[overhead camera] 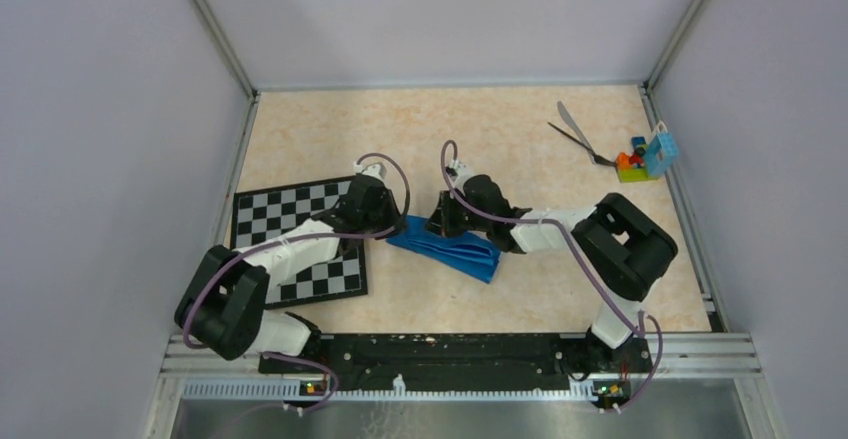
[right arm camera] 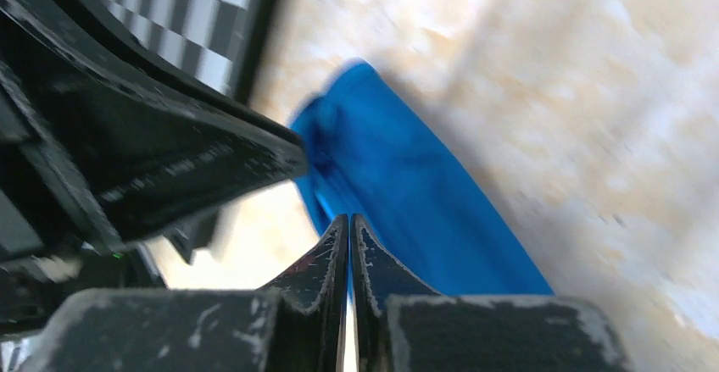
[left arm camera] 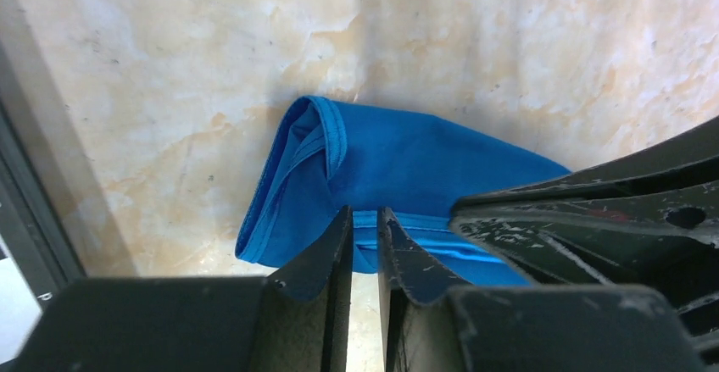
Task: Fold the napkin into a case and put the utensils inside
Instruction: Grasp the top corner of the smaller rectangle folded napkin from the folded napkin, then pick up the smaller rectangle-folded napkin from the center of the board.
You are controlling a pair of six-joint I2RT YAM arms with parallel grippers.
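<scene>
The table (overhead camera: 500,129) is pale and marbled, with grey walls on three sides. The napkin (overhead camera: 455,249) lies in the middle of it, folded into a narrow blue strip. It looks close to a case already, but I think the fold is not quite done.

The strip lies slanted. One end points back toward the board (overhead camera: 290,219) and the other points to my near right. Both hands are at the end by the board, very close to each other.

The left gripper (left arm camera: 365,219) is right on that end. Its jaws are nearly together, with only a thin slit between them. Blue cloth shows in the slit at the tips, so I take it to be pinching the napkin's edge.

The right gripper (right arm camera: 349,224) sits just beside it, a little way along the strip. Its jaws are pressed together. That view is blurry, so I cannot tell if any cloth is caught between them.

The other end of the strip is free, with no hand near it.

The utensils (overhead camera: 578,137) are well apart from all this, in the far right corner. They lie crossed, just beside the toy blocks (overhead camera: 632,164). The right arm is on their side, so I would send that one to fetch them. The left hand could then hold the case in place
</scene>
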